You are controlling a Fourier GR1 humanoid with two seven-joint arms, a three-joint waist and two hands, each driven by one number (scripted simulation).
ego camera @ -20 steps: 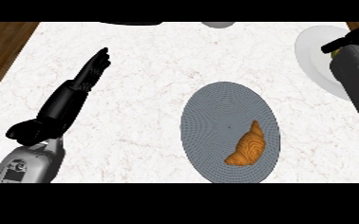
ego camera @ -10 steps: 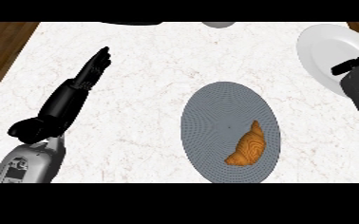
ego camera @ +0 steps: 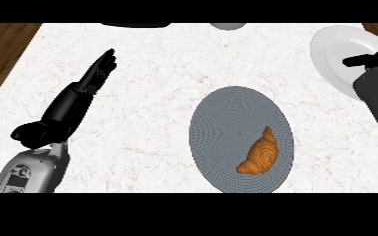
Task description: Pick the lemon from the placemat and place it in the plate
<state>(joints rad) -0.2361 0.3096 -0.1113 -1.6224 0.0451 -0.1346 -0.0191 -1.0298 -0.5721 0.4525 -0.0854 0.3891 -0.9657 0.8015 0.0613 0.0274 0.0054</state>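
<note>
Change: the right hand [ego camera: 363,72] has slid slightly further left over the plate than a moment ago, so a little less of the white plate [ego camera: 331,47] shows now; the left hand has not shifted.
Right hand: at the right edge, dark and mostly cut off by the frame, lying over the plate's right side. One black part juts left across the plate. I cannot tell how its fingers stand or whether it has hold of anything.
Left hand: the left hand [ego camera: 94,77] lies at the left on the counter [ego camera: 162,65], fingers straight and pointing up and to the right, nothing in it. Its grey forearm comes in from the lower left corner.
Placemat: the grey oval placemat [ego camera: 225,125] sits right of centre, well apart from the left hand and below-left of the plate.
Item on placemat: an orange-brown croissant [ego camera: 260,152] rests on the mat's lower right part, tilted, its narrow tip pointing up. No lemon shows on the mat.
Plate: at the top right corner, its visible surface bare.
</note>
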